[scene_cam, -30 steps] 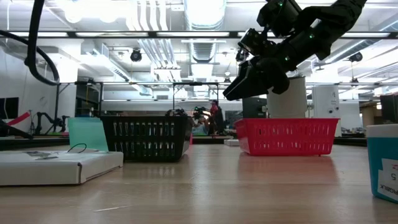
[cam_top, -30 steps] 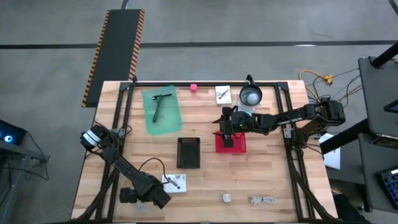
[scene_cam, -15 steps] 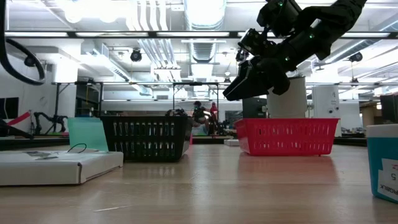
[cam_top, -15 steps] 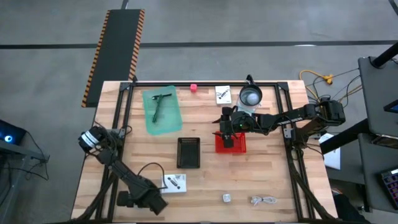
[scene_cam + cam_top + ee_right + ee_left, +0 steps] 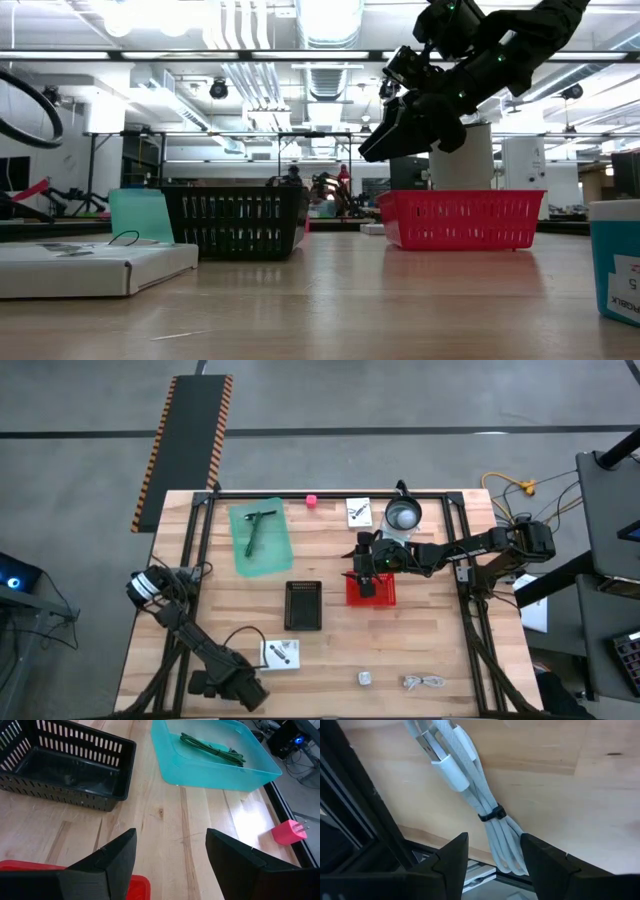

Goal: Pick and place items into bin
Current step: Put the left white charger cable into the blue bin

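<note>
A white cable bundle (image 5: 470, 795), tied in the middle by a dark band, lies flat on the wood at the table's near left edge. My left gripper (image 5: 494, 838) is open and points steeply down over the bundle's looped end, one finger on each side and a gap showing beside it. In the high view the arm (image 5: 236, 688) hides the bundle. My right gripper (image 5: 358, 565) hangs open and holds nothing, above the red basket (image 5: 372, 590). A black basket (image 5: 304, 605) stands to the left of the red one.
A white card (image 5: 281, 653) lies beside the left arm. A silver cube (image 5: 365, 678) and another cable bundle (image 5: 425, 682) lie near the front edge. A teal tray (image 5: 260, 538) holds a green cord. At the back are a pink blob (image 5: 312, 501), a card (image 5: 359, 512) and a clear jug (image 5: 403, 515).
My left gripper has shifted a little toward the table's near left corner and rolled slightly. It has stayed open. The right arm has kept still.
</note>
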Motion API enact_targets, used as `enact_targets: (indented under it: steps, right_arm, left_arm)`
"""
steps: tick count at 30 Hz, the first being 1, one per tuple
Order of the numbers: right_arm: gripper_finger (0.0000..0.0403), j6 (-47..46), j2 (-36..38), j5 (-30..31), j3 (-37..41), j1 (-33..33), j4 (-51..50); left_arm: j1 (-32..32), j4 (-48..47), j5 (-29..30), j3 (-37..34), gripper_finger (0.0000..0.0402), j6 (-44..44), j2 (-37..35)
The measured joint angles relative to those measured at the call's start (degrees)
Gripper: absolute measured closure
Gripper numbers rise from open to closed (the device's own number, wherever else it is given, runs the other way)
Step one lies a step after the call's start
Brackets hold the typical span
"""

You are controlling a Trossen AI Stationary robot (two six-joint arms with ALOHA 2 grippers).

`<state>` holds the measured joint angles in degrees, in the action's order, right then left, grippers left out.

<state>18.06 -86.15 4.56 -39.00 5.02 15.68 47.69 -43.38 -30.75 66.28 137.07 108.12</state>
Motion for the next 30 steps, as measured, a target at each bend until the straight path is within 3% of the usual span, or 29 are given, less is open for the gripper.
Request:
enact_targets:
  steps: [6,16,30]
  right_arm:
    - [0.0179,-0.02,0.01,0.01,0.00,-0.01,0.00]
    - [0.0179,0.14,0.00,0.00,0.00,-0.01,-0.02]
    - [0.0179,0.06,0.00,0.00,0.00,-0.01,-0.02]
  left_arm:
    - [0.56,1.48,1.03,-0.07,0.0259,-1.01,-0.13]
    - [1.94,3.09,5.41,-0.11,0.0388,-5.29,-0.18]
    - [4.90,5.47,8.47,-0.22,0.0388,-9.06,-0.69]
